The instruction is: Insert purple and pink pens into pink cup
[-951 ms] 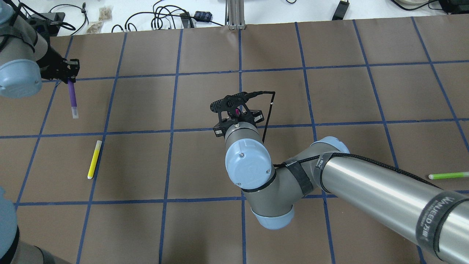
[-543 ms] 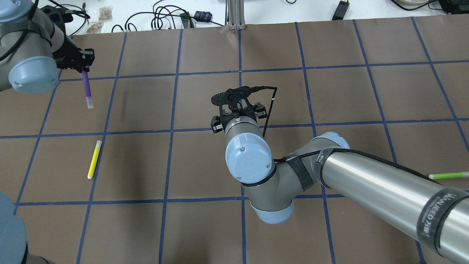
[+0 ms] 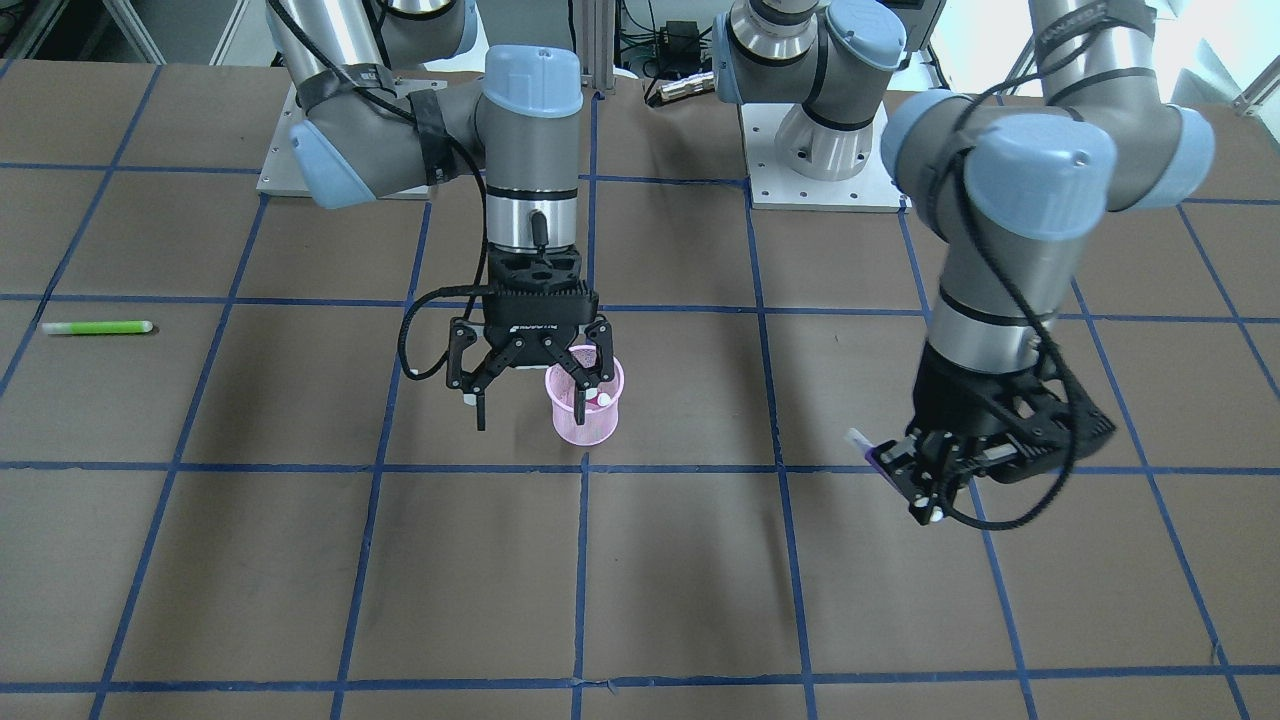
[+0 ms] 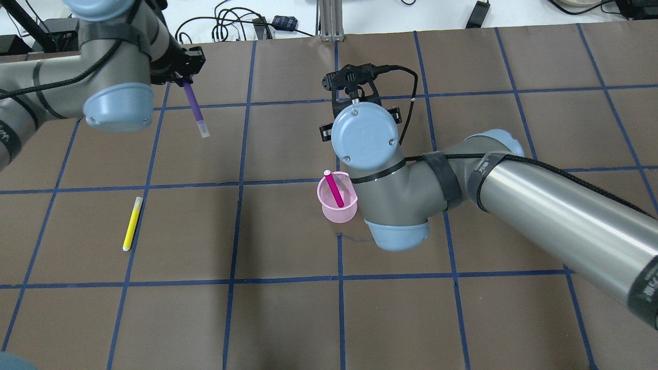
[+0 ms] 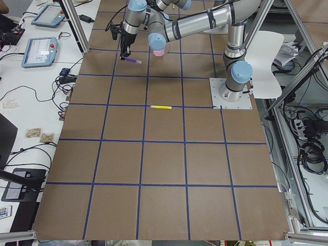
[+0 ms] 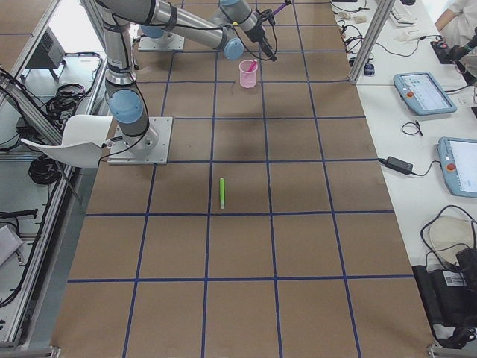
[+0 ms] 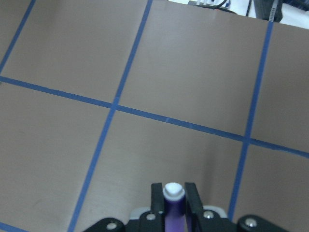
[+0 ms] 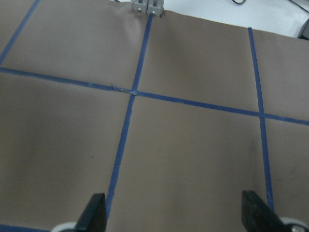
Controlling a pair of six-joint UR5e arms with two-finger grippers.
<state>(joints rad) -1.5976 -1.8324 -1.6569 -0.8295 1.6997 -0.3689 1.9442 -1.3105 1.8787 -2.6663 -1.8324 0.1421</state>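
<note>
Overhead exterior, left gripper (image 4: 185, 78) clamping purple pen (image 4: 195, 109), white end lower-right, pink pen (image 4: 335, 190) slanted in pink cup (image 4: 339, 211), right gripper (image 3: 535, 410) spread

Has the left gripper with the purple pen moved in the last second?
Yes. In the overhead view the left gripper has carried the purple pen rightward and toward the table's far edge, past the unmoved yellow pen.

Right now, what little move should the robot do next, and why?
Probably swing the left claw, shut on the purple pen, across toward the pink cup. The pink pen already stands inside, and the purple one hangs far off.
</note>
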